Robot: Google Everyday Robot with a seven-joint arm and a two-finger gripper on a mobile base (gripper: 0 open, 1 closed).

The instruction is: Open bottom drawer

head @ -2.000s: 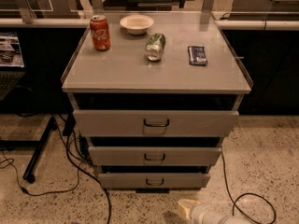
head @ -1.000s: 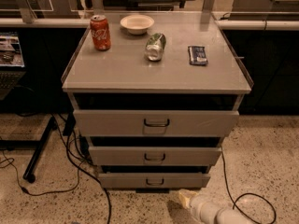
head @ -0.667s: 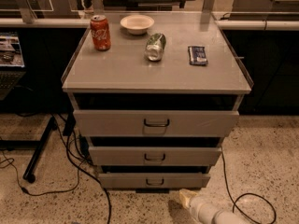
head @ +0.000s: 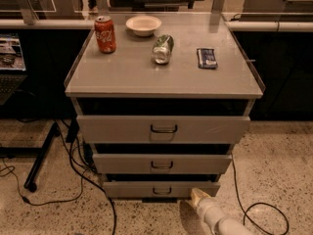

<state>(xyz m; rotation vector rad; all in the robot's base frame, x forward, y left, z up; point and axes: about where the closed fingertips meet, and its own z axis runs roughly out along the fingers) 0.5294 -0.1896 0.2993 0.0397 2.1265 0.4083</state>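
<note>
pale claw (head: 198,196) near bottom drawer (head: 132,189)

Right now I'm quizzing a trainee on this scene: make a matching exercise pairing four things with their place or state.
1 red can
2 green can
3 bowl
4 end effector

A lying on its side
B near the floor, by the bottom drawer
C standing upright
D white, at the back of the cabinet top

Pairs: 1-C, 2-A, 3-D, 4-B
</note>
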